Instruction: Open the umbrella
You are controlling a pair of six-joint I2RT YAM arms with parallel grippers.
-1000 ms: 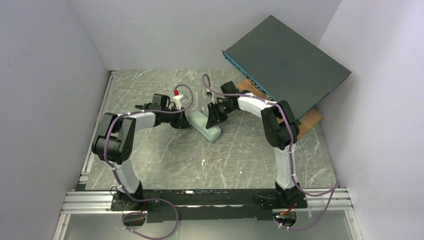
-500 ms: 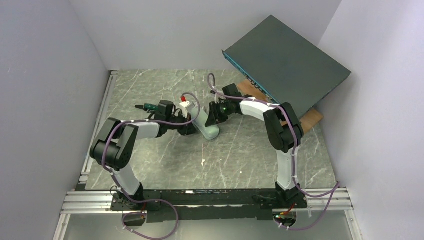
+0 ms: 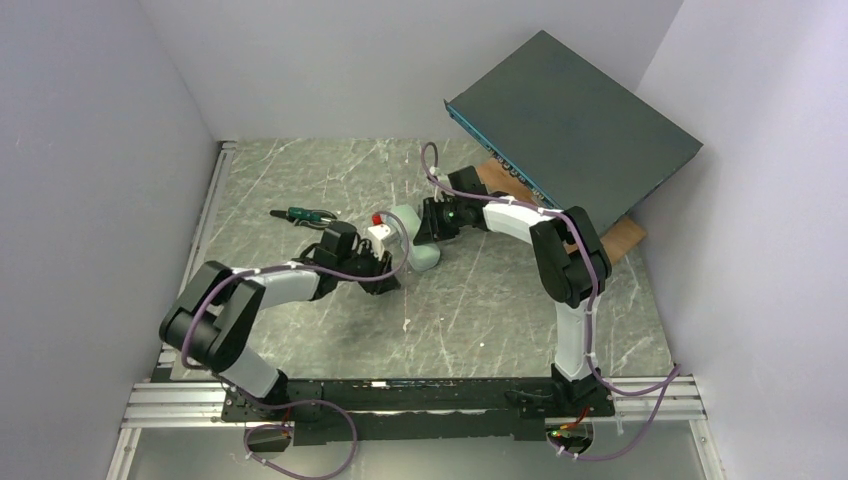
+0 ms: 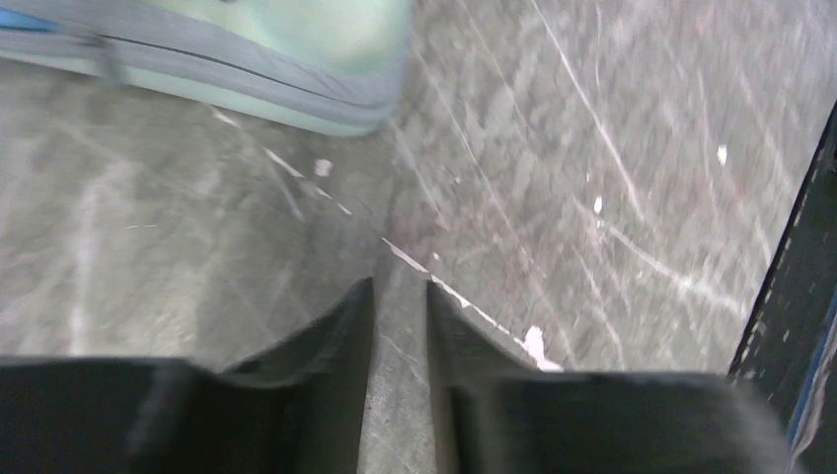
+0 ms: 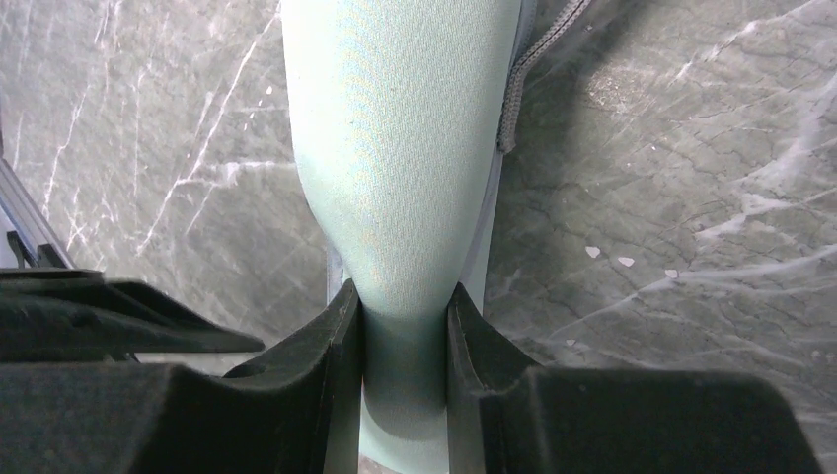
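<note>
No umbrella shows in any view: no sky-blue canopy, shaft or handle. The pale grey-green oblong case sits mid-table, and its zip seam runs along the side in the left wrist view. My right gripper is shut on the middle of the case, a finger pressed on each side of it. My left gripper hovers low over bare marble just near of the case; its fingers are almost together with nothing between them.
A big dark-grey flat box leans tilted at the back right on a wooden block. A small green-handled tool lies at the left of the marble table. Grey walls close in three sides. The black base rail runs along the near edge.
My left gripper has drawn back toward the near side. The right gripper has swung the case round a little and keeps its hold.
</note>
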